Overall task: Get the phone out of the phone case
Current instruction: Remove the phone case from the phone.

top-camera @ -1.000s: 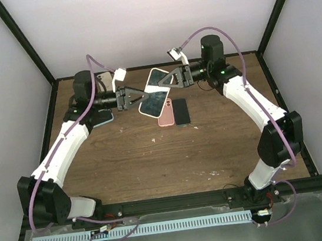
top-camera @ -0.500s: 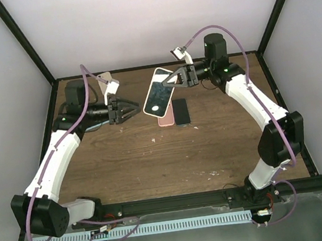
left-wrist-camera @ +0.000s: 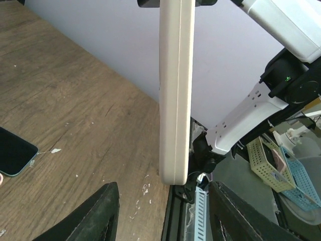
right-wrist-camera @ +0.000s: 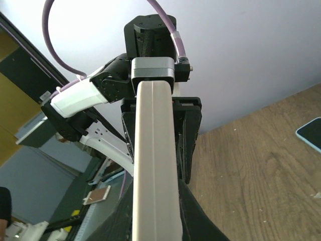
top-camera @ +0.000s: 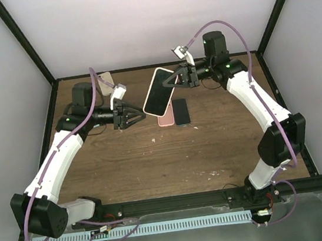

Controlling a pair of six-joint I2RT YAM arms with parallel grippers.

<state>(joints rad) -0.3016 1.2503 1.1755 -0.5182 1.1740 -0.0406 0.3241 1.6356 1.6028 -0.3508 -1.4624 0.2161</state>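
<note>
The phone case (left-wrist-camera: 176, 90) runs past the left wrist view's top edge.

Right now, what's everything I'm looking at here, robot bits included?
cased phone: 1, cream case with a dark screen, held in the air over the middle of the table
pink phone: 1, pink, flat on the table below the held one
black phone: 1, black, flat beside the pink one
cream slab: 1, cream, far left part of the table; too small to tell whether phone or case
blue-edged phone: 1, dark with a light blue rim, flat on the table, seen only from the right wrist
table: 1, brown wood
arms: 2, white with black joints
left claw: 1, black, open, short of the cased phone
right claw: 1, black, shut on the cased phone
</note>
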